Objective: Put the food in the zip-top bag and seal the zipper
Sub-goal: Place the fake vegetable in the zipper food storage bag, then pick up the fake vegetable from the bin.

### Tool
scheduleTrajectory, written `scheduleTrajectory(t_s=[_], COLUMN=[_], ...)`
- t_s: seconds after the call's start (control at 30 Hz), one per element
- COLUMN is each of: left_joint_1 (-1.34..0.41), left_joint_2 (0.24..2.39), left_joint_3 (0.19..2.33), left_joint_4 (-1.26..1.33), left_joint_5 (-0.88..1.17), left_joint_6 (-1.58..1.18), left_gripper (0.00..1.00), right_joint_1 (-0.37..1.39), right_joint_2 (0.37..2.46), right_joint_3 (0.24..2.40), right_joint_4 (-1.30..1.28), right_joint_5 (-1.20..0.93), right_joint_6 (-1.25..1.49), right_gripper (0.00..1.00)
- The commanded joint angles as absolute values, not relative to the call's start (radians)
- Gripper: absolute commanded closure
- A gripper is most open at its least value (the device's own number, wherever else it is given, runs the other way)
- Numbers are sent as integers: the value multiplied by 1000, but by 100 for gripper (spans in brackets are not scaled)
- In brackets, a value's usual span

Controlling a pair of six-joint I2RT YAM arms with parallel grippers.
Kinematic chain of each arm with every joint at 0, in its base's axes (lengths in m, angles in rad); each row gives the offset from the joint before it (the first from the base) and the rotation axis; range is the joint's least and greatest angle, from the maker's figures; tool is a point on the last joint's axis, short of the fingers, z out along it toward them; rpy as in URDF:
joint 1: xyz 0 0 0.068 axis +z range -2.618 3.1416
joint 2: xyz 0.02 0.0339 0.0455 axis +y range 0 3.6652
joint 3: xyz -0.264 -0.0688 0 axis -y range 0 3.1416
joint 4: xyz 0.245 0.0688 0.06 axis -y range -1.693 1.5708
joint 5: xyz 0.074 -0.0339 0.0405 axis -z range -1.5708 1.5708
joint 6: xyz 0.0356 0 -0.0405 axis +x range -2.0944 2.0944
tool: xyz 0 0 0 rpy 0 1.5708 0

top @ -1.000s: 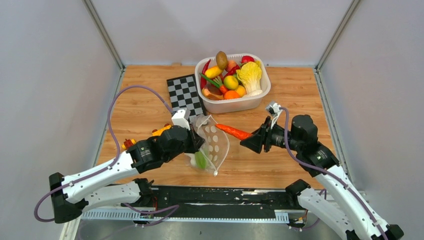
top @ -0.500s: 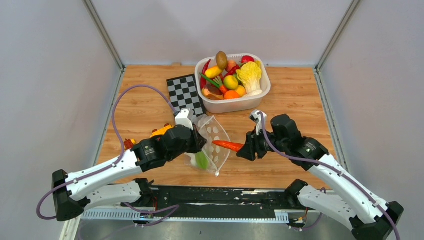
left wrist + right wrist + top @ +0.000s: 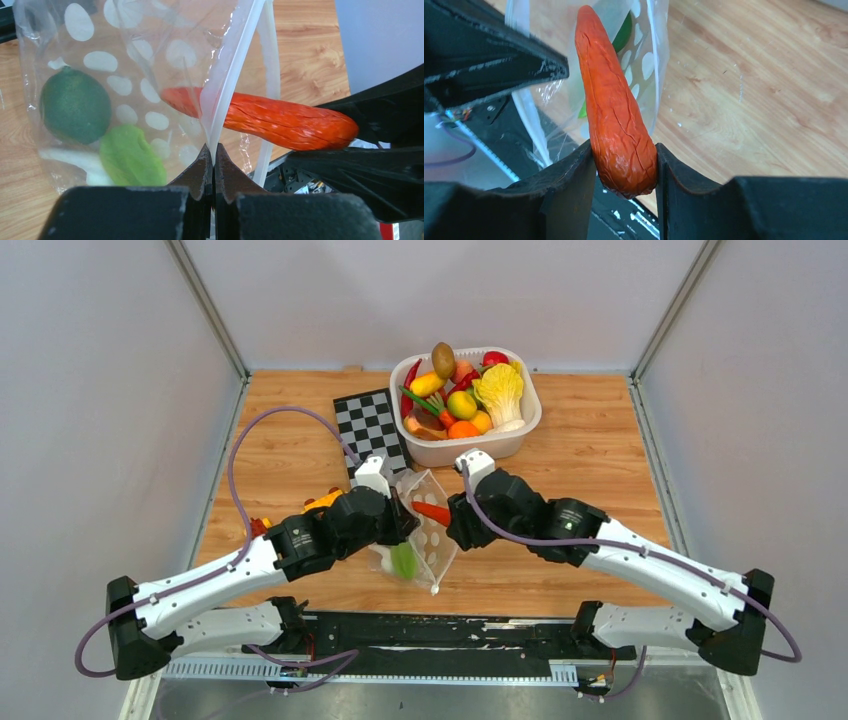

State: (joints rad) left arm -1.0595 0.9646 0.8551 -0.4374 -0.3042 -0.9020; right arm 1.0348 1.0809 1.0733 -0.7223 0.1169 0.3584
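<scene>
Wooden table (image 3: 590,440), 3 grey walls (image 3: 440,290); zip-top bag (image 3: 430,530) near front edge.

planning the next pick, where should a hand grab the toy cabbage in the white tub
Probably the white stalk end of the yellow-green leafy plastic cabbage, from above. It lies atop the pile by the right wall of the white rigid plastic tub; the stalk looks narrower than the frilly leaves.

no readable text, labels or numbers

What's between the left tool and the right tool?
The orange carrot, gripped by the right tool, tip inside the bag; top view shows it.
</scene>
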Motion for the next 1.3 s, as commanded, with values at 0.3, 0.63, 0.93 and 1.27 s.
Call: scheduleTrajectory(t_s=[0.3,0.63,0.93,1.27], left_joint_1=[-1058,-1057,-1057,-1059], left_joint_2=[931,838,791,789], left_joint_3=[896,863,836,819], left_joint_4=[-397,-424,-441,-440], left_joint_5=[-296,-368,-422,-434], left_joint_6=[-894,-910,-923,-928], left_gripper=[100,100,100,100], right_joint_1=[1170,1170,1164,1156], right_joint_2=[1318,1346,1225,963], right_joint_3=[1239,1208,1099,1013], right_joint_4=[-633,-465,-300,-190], right_joint_5=[424,369,173,208], right_joint_6=[391,339,299,177], right_gripper=[66,41,33,30])
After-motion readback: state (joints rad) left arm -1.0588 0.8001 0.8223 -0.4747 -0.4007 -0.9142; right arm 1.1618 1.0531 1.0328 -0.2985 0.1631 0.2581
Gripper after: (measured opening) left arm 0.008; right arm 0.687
